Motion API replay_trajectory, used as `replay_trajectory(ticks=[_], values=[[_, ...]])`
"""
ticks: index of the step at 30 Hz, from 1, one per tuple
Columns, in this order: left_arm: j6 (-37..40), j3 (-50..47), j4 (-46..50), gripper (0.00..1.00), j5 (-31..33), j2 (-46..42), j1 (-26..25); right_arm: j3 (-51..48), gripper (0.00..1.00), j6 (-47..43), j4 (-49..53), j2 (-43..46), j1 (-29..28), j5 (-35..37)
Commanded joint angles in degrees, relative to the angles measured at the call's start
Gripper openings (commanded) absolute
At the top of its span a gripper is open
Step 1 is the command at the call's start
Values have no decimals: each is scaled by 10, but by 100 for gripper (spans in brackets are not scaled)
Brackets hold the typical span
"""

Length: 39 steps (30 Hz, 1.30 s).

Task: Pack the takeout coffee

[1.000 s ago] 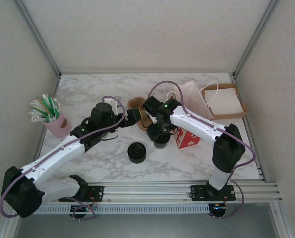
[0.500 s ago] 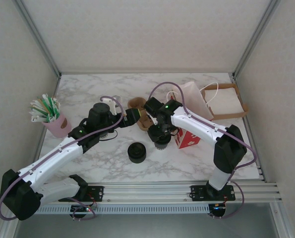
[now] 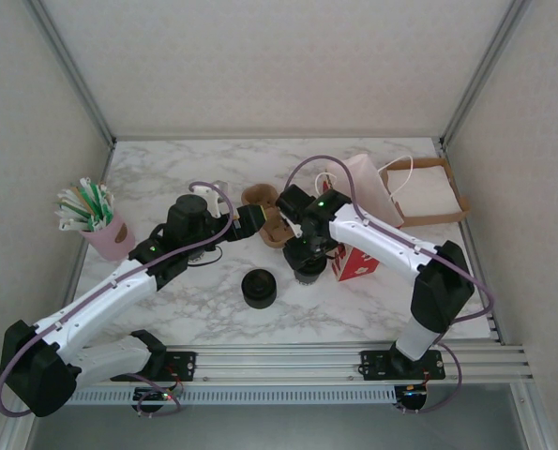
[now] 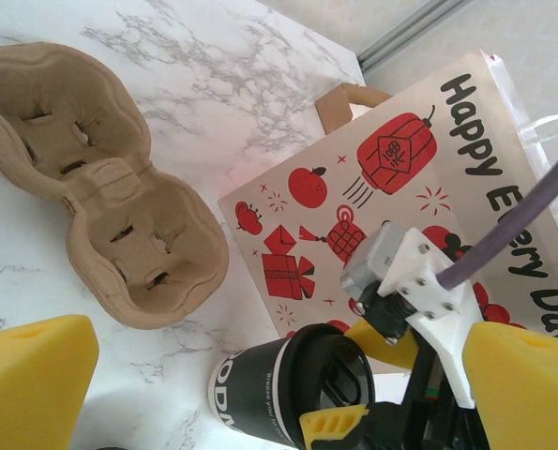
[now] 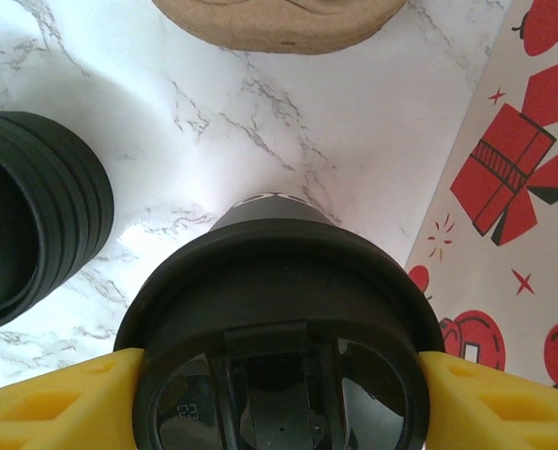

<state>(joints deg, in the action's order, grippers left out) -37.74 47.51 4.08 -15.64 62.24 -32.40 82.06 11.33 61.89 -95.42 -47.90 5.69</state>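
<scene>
Packing looks barely begun. From above, the coffee cup (image 3: 306, 269) stands on the table (image 3: 161, 173) between the cardboard carrier (image 3: 264, 223) and the red gift bag (image 3: 358, 264), under the right gripper (image 3: 304, 253). The left gripper (image 3: 250, 219) hovers at the carrier.

Left wrist: its yellow fingers (image 4: 30, 375) gape wide, holding nothing, and the carrier's pockets are empty.

Right wrist: both fingers (image 5: 63, 403) press the lid's rim, apparently clamping the cup.

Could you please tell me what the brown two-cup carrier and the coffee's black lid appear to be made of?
Carrier: likely moulded paper pulp, matte tan; its surface looks fibrous, with soft pressed edges. Takeout coffee lid: probably plastic, black, slightly glossy; its smooth moulded rim catches light.
</scene>
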Motion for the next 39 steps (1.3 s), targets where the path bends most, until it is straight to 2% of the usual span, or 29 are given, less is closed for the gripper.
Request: replay_trajectory(ticks=[1,20,39], values=[[-3,3,-8,100,1,-19,6,-6,68,9,14,31,-7,-13],[-2,34,1,100,-2,-22,6,42,68,23,66,203,-27,-61],[-5,110,-14,100,-49,18,0,238,69,43,186,288,-27,-8]])
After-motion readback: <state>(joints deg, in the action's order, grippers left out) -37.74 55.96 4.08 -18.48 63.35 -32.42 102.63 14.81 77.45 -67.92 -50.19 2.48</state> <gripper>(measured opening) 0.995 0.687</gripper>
